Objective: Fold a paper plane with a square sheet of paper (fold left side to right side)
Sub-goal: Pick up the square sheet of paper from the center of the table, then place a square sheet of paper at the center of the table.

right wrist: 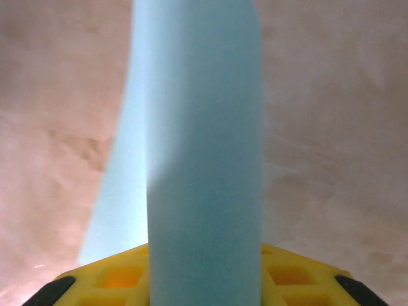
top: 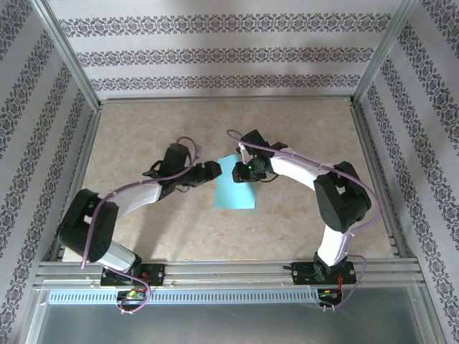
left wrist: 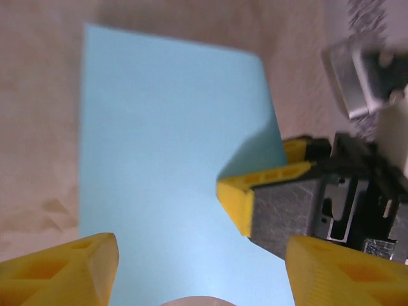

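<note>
1. Top external: square sheet of paper (top: pixel 235 190) at tabletop (top: pixel 143 129) centre; left claw (top: pixel 214 170) at its left edge, right claw (top: pixel 242 170) over its far right corner.
2. Left wrist: left claw wide above sheet; right claw narrow around sheet's edge.
3. Right wrist: sheet curled upward out of right claw; actual grip not discernible.

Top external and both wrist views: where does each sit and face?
Top external: above and behind the bases, looking down; both arms show, left hand and right hand at the square sheet of paper.
Left wrist: looks down past its own yellow fingers onto the sheet; right hand opposite.
Right wrist: looks over its own fingers along the raised sheet.
Shared: the sheet.
</note>
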